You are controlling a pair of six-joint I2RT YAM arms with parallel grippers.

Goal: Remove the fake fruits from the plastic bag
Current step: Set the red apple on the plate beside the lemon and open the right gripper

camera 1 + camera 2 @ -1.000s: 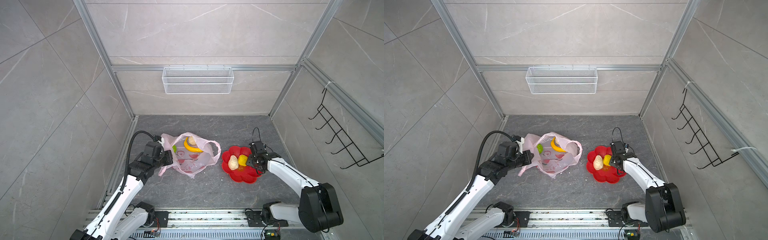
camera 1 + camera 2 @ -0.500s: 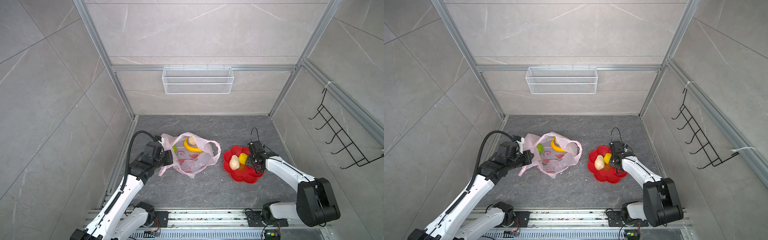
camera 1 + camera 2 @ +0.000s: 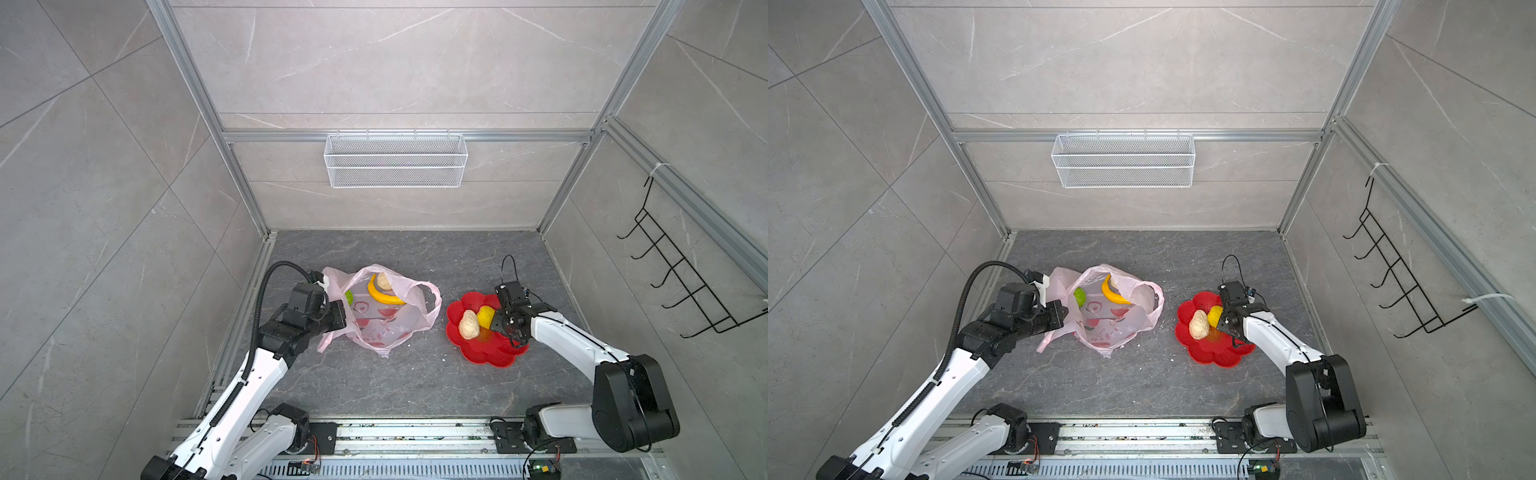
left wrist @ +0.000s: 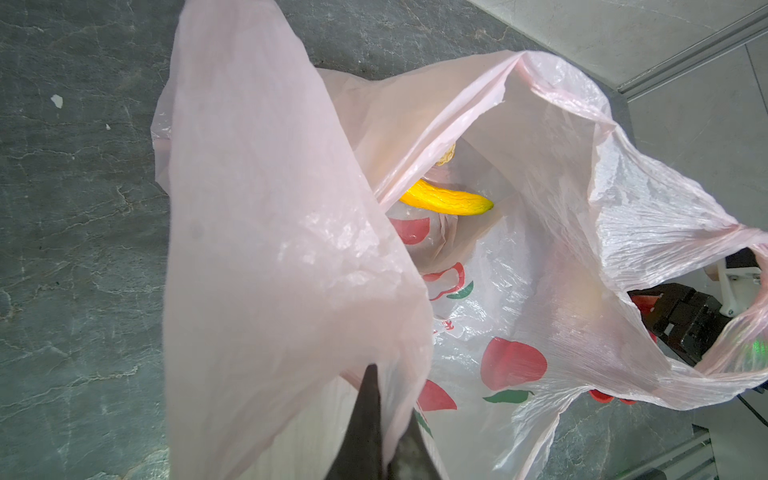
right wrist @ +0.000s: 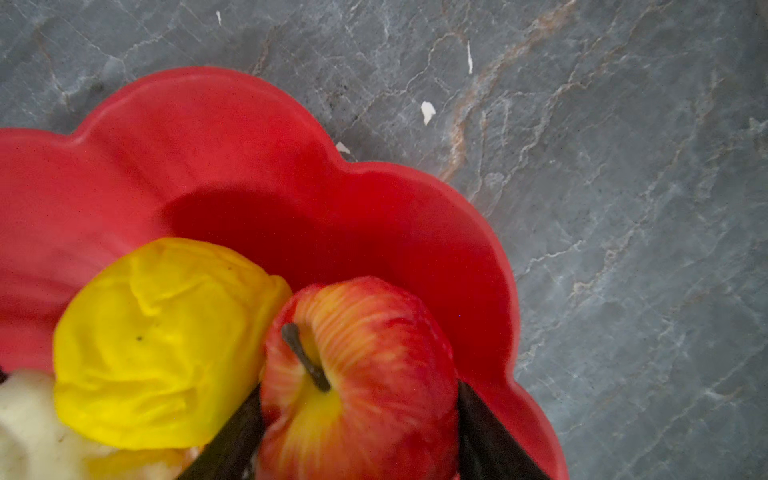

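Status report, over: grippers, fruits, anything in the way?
Left gripper shut on plastic bag. Right gripper clamps red apple at red dish. Banana, green ball in bag. Nothing blocking.

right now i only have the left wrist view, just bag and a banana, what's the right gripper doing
Observer: The right gripper has a red apple between its fingers, over the red dish.
Operator: anything in that dish yet
Observer: A beige lump and a yellow fruit lie in it.
Operator: what else is left to take out
Observer: A green ball sits in the plastic bag, left of the banana in both top views.
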